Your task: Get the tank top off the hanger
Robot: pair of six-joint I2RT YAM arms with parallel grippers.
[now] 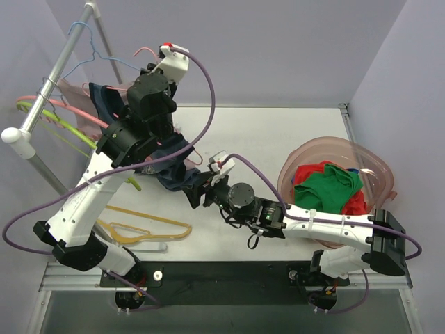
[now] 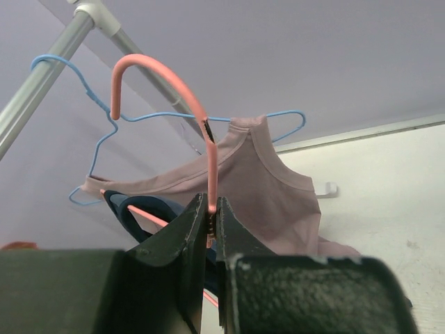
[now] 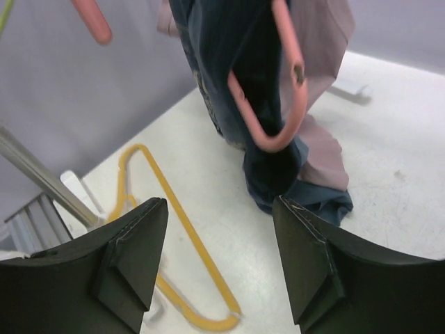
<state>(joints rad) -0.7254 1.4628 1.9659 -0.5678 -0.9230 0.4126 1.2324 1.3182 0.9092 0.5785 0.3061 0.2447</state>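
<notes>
Overhead, the left arm reaches up, its gripper (image 2: 212,209) clamped on the neck of the pink hanger (image 2: 174,80). The navy tank top (image 3: 229,69) hangs from it, hem bunched on the table (image 1: 278,132). The right gripper (image 3: 221,205) sits low, facing the cloth, jaws apart and empty. A yellow hanger (image 3: 182,212) lies nearby, and the basket (image 1: 299,149) is well apart.

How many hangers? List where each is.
5: blue hanger on the rail, pink hanger in the left gripper, salmon hanger and green hanger farther along it, yellow hanger on the table. More may be hidden.
</notes>
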